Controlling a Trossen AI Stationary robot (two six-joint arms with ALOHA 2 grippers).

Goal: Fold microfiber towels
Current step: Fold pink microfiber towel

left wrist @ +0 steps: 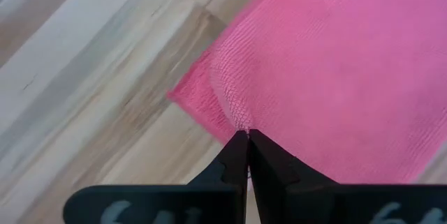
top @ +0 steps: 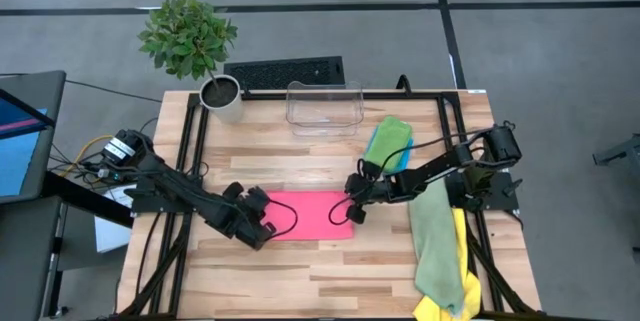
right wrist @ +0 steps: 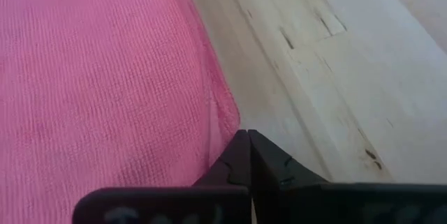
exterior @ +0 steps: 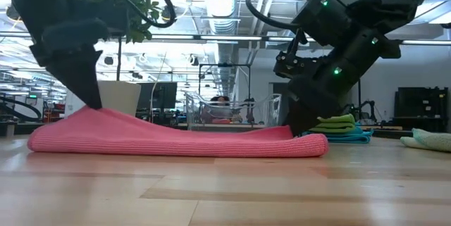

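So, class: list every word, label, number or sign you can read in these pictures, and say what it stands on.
None can be read.
Pale marks on the left gripper body: cut off, unreadable.
Pale marks on the right gripper body: blurred, unreadable.

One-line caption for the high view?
Left gripper and right gripper pinch opposite ends of the pink towel on the table.

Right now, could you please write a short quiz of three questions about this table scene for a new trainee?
1. True or false: both grippers pinch the pink towel.
2. Which cloth hangs over the table's near edge beside the sage towel? A) blue B) yellow C) pink
3. What stands left of the clear bin?

Key: 1 true: left gripper and right gripper are shut on its corners. 2 B, yellow towel. 3 potted plant.
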